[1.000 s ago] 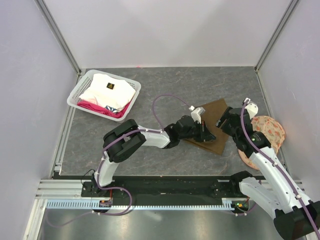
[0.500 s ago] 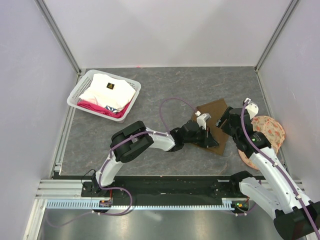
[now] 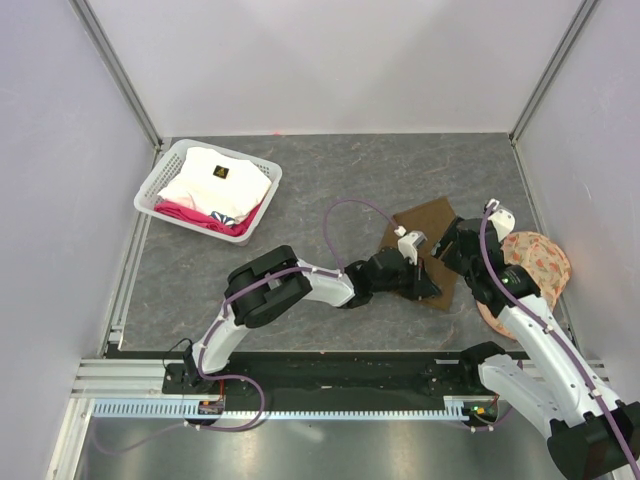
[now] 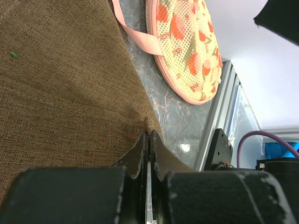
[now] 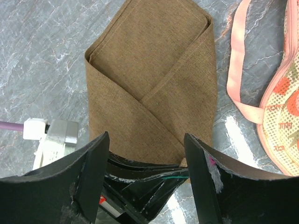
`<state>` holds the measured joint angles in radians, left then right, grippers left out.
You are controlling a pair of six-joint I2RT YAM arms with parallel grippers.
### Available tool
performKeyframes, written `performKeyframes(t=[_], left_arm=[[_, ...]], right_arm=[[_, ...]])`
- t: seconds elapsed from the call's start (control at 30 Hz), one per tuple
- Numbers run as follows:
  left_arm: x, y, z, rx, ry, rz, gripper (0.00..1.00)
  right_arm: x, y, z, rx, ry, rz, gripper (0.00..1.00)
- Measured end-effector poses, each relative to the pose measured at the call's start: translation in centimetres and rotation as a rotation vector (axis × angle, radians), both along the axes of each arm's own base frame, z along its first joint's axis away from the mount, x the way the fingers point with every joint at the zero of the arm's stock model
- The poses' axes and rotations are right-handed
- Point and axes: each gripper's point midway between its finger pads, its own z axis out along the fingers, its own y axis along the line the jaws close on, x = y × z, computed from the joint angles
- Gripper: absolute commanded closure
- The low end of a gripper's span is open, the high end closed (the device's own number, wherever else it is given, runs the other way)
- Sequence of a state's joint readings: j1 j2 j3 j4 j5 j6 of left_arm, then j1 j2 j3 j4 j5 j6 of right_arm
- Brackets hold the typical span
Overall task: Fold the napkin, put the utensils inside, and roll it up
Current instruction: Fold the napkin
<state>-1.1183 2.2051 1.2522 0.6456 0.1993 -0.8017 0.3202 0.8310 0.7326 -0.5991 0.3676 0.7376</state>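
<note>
The left pincer pinches the folded napkin at its near corner. The right pincer hangs above, wide open, empty.

1 napkin, olive-brown, on the surface. 1 peach floral fabric piece with 1 pink strap. 1 white basket; in it I count 1 white cloth carrying 1 black label, plus pink cloth, too bunched to count pieces. 2 grippers, both mine: left gripper, right gripper. 2 purple cables: left cable, right cable
</note>
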Motion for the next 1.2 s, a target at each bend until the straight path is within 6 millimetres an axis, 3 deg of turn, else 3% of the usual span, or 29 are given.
performKeyframes(t=[0.13,0.23,0.33,0.53,0.67,0.8,0.93,1.07,1.2], left_arm=[[-0.1,-0.3,-0.5,0.011,-0.008,-0.001,0.62],[-0.3,-0.3,-0.7,0.016,-0.011,-0.01,0.46],[-0.6,-0.5,-0.5,0.009,-0.01,-0.024,0.37],[-1.2,-0.7,0.5,-0.015,-0.009,-0.06,0.28],[-1.4,-0.1,3.5,-0.056,-0.025,-0.071,0.22],[-1.4,2.7,7.5,-0.106,-0.051,-0.055,0.2],[-0.3,7.1,9.3,-0.116,-0.061,0.003,0.2],[1.9,11.7,8.0,-0.071,-0.04,0.093,0.2],[4.5,16.6,5.0,0.008,0.015,0.203,0.21]], right_arm=[[0.0,0.0,-0.1,0.0,0.001,0.0,0.27],[-0.1,0.0,0.0,-0.001,0.001,-0.001,0.26],[-0.3,-0.2,0.1,-0.005,-0.001,-0.006,0.26],[-1.0,-1.2,1.2,-0.035,0.007,-0.033,0.2],[-1.2,-2.2,2.6,-0.065,0.004,-0.065,0.16],[-1.8,-3.3,1.9,-0.085,0.049,-0.091,0.16],[-2.4,-3.8,-1.0,-0.059,0.142,-0.093,0.16],[-4.3,-3.5,-5.8,-0.011,0.302,-0.062,0.18],[-4.9,-2.7,-7.4,0.045,0.374,-0.024,0.26]])
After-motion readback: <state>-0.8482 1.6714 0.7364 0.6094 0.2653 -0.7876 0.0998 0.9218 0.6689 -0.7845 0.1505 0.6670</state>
